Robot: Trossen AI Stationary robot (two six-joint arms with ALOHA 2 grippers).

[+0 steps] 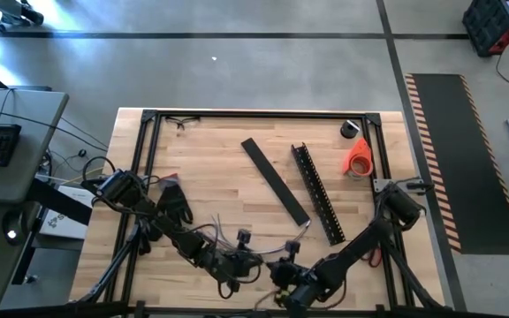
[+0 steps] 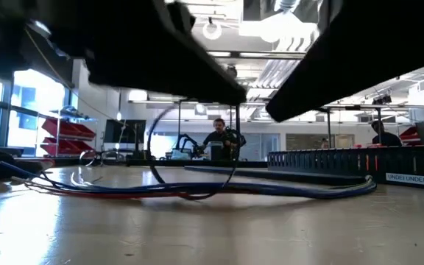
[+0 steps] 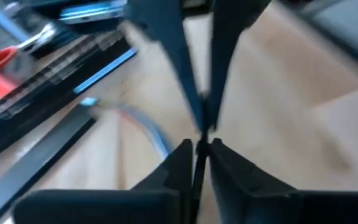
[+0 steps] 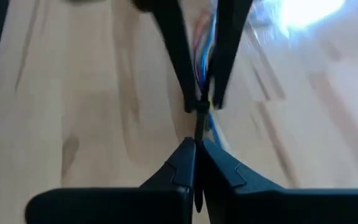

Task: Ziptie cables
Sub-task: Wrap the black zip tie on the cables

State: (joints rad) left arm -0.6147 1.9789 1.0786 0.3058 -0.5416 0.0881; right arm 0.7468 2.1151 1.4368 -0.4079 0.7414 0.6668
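On my left, the left gripper [image 1: 253,265] sits low at the near edge of the table, its arm stretched in from the left side. From its wrist camera I see the fingers [image 3: 185,155] pressed nearly together on a thin black strap, the zip tie [image 3: 199,171], which runs straight out to the other gripper opposite. Just right of it, the right gripper [image 1: 281,274] meets it almost tip to tip; its fingers [image 4: 182,155] are also closed down on that same black strap. The cables [image 1: 237,237] lie loose on the wood just behind both grippers, trailing right toward the foot of the slotted channel bar [image 1: 317,193]. In the low view they sprawl flat across the table [image 2: 212,228], with a thin dark loop [image 2: 153,165] standing up over them. Further right, the flat black strip [image 1: 275,181] lies beside the bar, and an orange tape roll [image 1: 358,158] sits near the far right corner.
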